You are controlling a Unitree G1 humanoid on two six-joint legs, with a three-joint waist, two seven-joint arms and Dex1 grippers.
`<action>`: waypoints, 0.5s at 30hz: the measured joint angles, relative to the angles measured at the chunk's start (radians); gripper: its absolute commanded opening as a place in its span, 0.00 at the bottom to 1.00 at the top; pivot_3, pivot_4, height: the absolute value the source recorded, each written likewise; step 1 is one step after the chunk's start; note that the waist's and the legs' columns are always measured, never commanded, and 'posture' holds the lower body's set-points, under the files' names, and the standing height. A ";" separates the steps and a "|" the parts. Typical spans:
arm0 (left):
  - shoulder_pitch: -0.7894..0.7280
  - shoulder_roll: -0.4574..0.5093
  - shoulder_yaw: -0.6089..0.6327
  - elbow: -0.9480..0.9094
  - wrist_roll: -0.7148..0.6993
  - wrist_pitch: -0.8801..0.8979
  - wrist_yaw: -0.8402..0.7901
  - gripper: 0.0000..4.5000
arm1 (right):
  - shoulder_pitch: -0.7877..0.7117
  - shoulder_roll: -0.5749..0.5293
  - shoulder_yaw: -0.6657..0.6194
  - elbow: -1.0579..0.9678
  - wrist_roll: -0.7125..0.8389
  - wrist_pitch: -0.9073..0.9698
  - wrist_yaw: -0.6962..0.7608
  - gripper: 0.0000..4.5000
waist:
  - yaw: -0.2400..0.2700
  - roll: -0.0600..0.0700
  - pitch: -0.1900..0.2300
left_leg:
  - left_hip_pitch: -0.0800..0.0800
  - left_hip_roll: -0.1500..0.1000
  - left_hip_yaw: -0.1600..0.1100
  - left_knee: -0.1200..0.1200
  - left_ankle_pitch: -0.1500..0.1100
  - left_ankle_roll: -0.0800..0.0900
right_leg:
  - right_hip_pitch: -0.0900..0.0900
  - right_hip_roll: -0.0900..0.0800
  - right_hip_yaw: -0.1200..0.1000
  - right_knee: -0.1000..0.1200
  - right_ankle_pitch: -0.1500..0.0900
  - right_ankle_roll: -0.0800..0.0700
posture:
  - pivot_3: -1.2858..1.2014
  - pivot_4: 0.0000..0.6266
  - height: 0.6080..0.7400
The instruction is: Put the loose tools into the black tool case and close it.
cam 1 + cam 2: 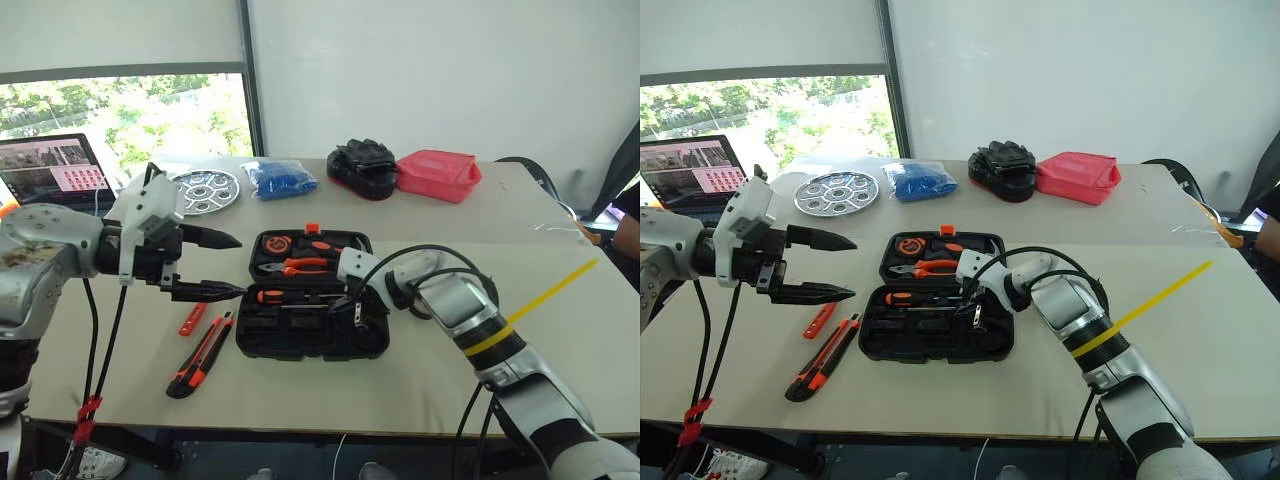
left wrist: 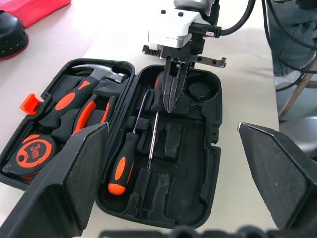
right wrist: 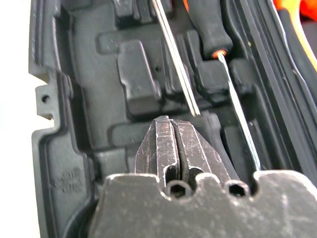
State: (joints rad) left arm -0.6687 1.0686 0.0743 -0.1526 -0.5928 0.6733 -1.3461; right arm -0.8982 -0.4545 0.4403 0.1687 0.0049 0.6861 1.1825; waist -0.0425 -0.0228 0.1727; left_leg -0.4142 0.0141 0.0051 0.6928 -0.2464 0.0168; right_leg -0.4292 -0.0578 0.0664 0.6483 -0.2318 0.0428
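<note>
The black tool case (image 1: 312, 300) lies open near the middle of the worktop (image 1: 560, 370), its two halves laid flat side by side with the orange latch (image 1: 312, 228) on the far edge. In the near half two screwdrivers (image 2: 130, 148) already rest in the moulded slots, their shafts running along the case's length; the far half holds the pliers (image 1: 300, 266), the hammer (image 2: 99, 75) and a tape measure (image 2: 33, 152). The right claw (image 2: 174, 94) hangs directly over the near half with its fingers pressed together and nothing pinched between them, the tips just above an empty recess beside the screwdriver shafts. What remains loose sits outside the case on the robot's left: the long utility knife (image 1: 203, 353) lies just beside the case's left end, its long axis running from near-left to far-right, roughly along the case's short side, and the small slim orange tool (image 1: 192, 318) lies just beyond it at a similar slant. The left claw (image 1: 228, 265) hovers above those two with its fingers spread wide and empty, pointing across toward the case. Judged from this layout, the left arm is the nearer one for either piece, and each would have to travel rightward into the case, turned to match the slots. The case cannot be closed yet.
</note>
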 measured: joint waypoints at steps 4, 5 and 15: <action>0.000 -0.002 -0.005 0.011 0.004 -0.007 -0.001 1.00 | -0.016 0.000 -0.002 -0.002 0.017 0.021 -0.005 0.01 | 0.000 0.000 0.000 | 0.000 0.000 0.000 0.000 0.000 0.000 | 0.000 0.000 0.000 0.000 0.000 0.000 | 0.52 0.24 1.00; 0.000 -0.003 -0.007 0.011 0.004 -0.013 -0.001 1.00 | -0.021 -0.001 -0.002 -0.003 0.018 0.023 -0.006 0.01 | 0.000 0.000 0.000 | 0.000 0.000 0.000 0.000 0.000 0.000 | 0.000 0.000 0.000 0.000 0.000 0.000 | 0.52 0.24 1.00; -0.028 -0.014 -0.014 0.014 0.005 -0.015 -0.002 1.00 | -0.024 -0.015 -0.001 -0.014 0.020 0.028 -0.013 0.01 | 0.000 0.000 0.000 | 0.000 0.000 0.000 0.000 0.000 0.000 | 0.000 0.000 0.000 0.000 0.000 0.000 | 0.52 0.24 1.00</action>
State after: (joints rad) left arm -0.6968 1.0548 0.0606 -0.1384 -0.5879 0.6583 -1.3483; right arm -0.9227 -0.4691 0.4389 0.1547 0.0245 0.7145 1.1699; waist -0.0425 -0.0229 0.1728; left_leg -0.4143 0.0141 0.0050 0.6928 -0.2464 0.0168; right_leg -0.4293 -0.0578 0.0663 0.6483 -0.2318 0.0427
